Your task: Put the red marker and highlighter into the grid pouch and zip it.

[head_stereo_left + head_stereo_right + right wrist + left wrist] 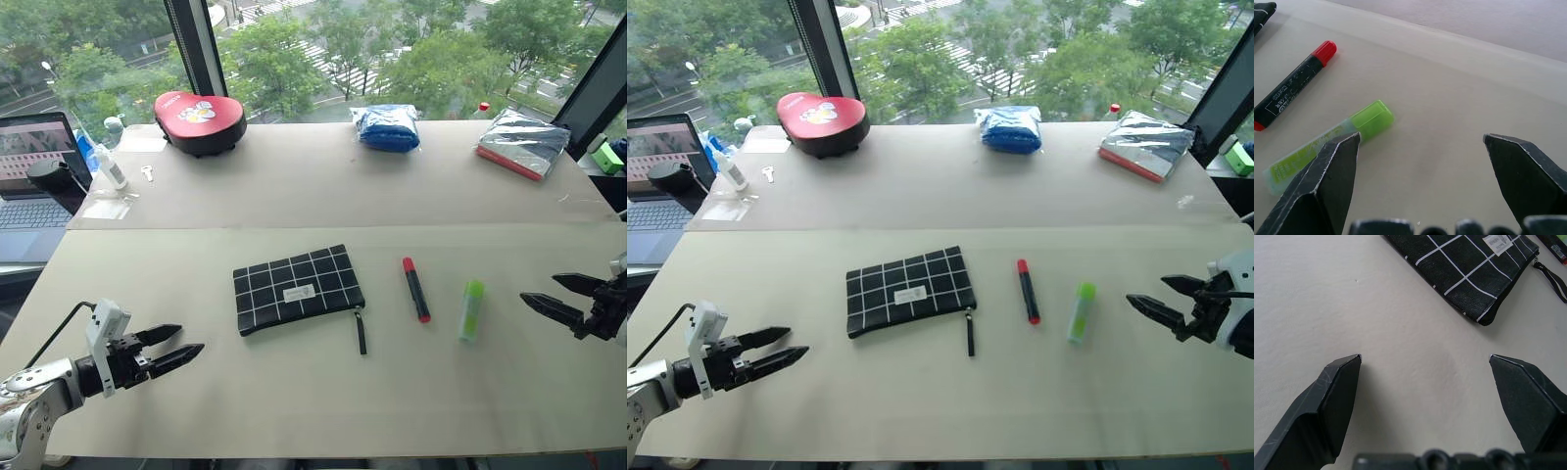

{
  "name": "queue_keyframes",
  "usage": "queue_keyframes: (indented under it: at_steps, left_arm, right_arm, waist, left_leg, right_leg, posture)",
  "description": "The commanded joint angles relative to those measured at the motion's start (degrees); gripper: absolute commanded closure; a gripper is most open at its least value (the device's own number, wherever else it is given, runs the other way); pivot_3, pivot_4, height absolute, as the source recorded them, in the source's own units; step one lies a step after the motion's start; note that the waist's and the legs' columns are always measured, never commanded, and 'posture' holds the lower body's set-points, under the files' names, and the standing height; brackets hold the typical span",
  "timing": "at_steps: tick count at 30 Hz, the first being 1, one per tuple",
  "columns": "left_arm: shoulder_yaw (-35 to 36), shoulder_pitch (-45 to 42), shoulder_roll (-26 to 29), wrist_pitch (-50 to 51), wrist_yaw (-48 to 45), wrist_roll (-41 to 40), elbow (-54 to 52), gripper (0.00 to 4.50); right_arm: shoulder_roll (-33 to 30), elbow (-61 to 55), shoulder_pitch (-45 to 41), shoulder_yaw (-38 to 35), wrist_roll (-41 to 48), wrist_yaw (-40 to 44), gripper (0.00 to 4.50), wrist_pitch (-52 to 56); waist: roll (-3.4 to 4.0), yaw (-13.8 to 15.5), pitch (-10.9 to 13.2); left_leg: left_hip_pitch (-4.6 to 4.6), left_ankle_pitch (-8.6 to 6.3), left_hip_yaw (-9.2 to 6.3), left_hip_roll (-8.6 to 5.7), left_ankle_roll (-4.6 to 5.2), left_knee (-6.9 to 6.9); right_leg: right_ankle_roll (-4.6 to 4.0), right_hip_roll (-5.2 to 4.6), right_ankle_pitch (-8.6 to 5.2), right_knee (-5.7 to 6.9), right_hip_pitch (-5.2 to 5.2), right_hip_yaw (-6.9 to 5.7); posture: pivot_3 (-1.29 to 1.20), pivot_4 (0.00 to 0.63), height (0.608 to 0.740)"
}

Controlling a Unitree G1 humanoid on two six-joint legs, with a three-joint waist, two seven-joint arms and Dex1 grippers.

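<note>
Step in hand: the very start, by the look of it; the red marker [415, 289] and the highlighter [471, 309] both lie loose on the desk [294, 411], outside the grid pouch [297, 287].
Grid pouch: lies flat near the middle of the desk, label up, its pull strap [360, 331] trailing off its right end; whether the zipper is open cannot be told, and nothing shows inside.
Red marker: just right of the pouch, apart from it, red cap pointing away from the robot.
Highlighter: right of the marker, farther from the pouch, roughly parallel to it.
Left hand [170, 350]: fingers spread wide, holding nothing, hovering left of the pouch and nearer the robot.
Right hand [559, 299]: fingers spread wide, empty, right of the highlighter and pointing toward it.
Next move: probably the pouch needs opening or steadying, likely by the left hand, while the right hand closes on the highlighter, the pen nearest it.
Other case: a red heart-shaped case [199, 119] sits far behind the pouch, shut.
</note>
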Motion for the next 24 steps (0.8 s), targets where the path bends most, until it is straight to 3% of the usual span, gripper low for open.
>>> queue_keyframes:
  at_steps: [1,7,8,9,11,15,21,24]
  left_arm:
    - [0.5,-0.7,0.6,-0.1,0.1,-0.5,-0.7,0.0]
    - [-1.1,-5.0,2.0,-0.5,-4.1,-1.2,2.7,0.0]
    - [-2.7,-5.7,2.3,-6.5,-5.5,2.5,4.1,0.0]
    - [-4.6,-5.7,2.9,-13.6,-6.6,7.2,5.7,0.0]
    - [-7.8,-5.2,4.2,-27.1,-8.0,15.3,9.0,0.0]
    - [-9.8,-8.6,4.0,-47.8,-7.1,23.2,16.8,0.0]
    - [-12.0,-13.1,4.0,-62.1,-6.5,26.7,21.5,0.0]
    - [-13.7,-14.5,3.8,-64.2,-6.6,26.9,21.0,0.0]
  right_arm:
    - [-0.4,-1.3,-0.4,-1.0,0.6,-0.3,0.05,-0.1]
    - [0.9,-2.4,-0.6,-0.4,1.9,-1.1,0.05,1.5]
    - [1.5,-2.5,-1.7,-0.9,3.1,-1.4,0.05,2.5]
    - [1.9,-2.7,-2.8,-1.4,4.2,-1.9,0.56,3.6]
    - [2.4,-3.6,-4.3,-1.5,5.6,-2.4,1.08,5.0]
    - [3.3,-7.4,-5.5,0.4,7.9,-2.1,2.55,7.6]
    - [6.5,-17.5,-7.9,7.5,12.5,-2.0,4.48,12.2]
    - [8.4,-21.4,-9.5,12.1,13.3,-2.1,4.48,13.4]
  waist:
    - [0.0,0.0,0.0]
    - [0.0,0.1,0.0]
    - [0.0,0.2,0.0]
    - [0.0,0.1,0.0]
    - [0.02,-0.1,0.0]
    - [0.02,-0.1,0.0]
    - [0.01,0.0,0.0]
    - [0.01,0.0,0.0]
  left_leg:
    - [0.0,0.0,0.0,0.0,0.0,0.0]
    - [0.0,0.0,0.0,0.0,0.0,0.0]
    - [0.02,0.01,0.0,0.0,-0.01,0.01]
    - [0.02,0.01,0.0,0.0,-0.01,0.01]
    - [0.03,0.02,0.01,0.0,-0.03,0.01]
    - [0.06,0.05,0.34,0.06,-0.08,-0.17]
    - [0.05,0.0,0.35,0.05,0.01,-0.18]
    - [0.04,0.01,0.36,0.05,0.0,-0.18]
  right_leg:
    - [0.0,0.0,0.0,0.0,0.0,0.0]
    - [0.0,0.0,0.0,0.01,0.0,0.0]
    - [0.0,0.0,0.0,0.02,0.01,-0.01]
    - [0.0,0.0,0.0,0.04,0.01,-0.01]
    - [-0.01,-0.01,0.02,0.01,0.02,0.01]
    - [-0.02,-0.04,0.04,-0.1,-0.06,0.26]
    - [0.02,-0.03,0.07,-0.12,-0.1,0.26]
    - [0.05,-0.02,0.08,-0.12,-0.12,0.26]
  posture:
    - [0.0,0.15,0.74]
    - [0.0,0.15,0.74]
    - [0.0,0.15,0.74]
    - [0.0,0.15,0.74]
    - [0.0,0.15,0.74]
    - [0.0,0.15,0.74]
    - [0.0,0.15,0.74]
    - [0.0,0.15,0.74]
